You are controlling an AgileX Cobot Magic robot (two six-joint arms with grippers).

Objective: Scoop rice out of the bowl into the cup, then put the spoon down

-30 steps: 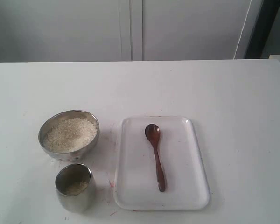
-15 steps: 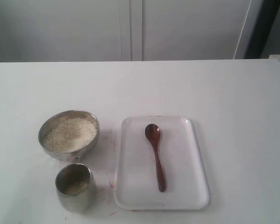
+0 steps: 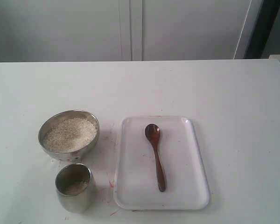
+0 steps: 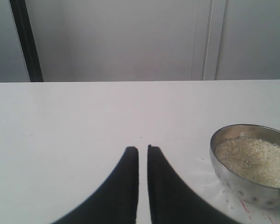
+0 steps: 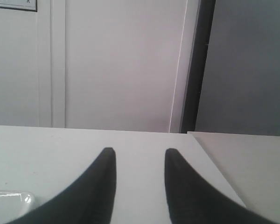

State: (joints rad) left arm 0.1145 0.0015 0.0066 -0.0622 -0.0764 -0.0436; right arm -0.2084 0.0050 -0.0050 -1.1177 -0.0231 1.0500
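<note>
A: Spoon (image 3: pixel 155 156) — where is it lying?

B: It's lying flat on the white plastic tray (image 3: pixel 182 158), its handle running along the tray's long sides. The right gripper (image 5: pixel 140 151) is hanging open and empty, and it's glimpsing the tray's corner — probably the nearer arm. The left gripper (image 4: pixel 140 149) is slightly open and empty.

White table (image 3: pixel 224 93), pale cabinet doors (image 3: pixel 60 28)
</note>
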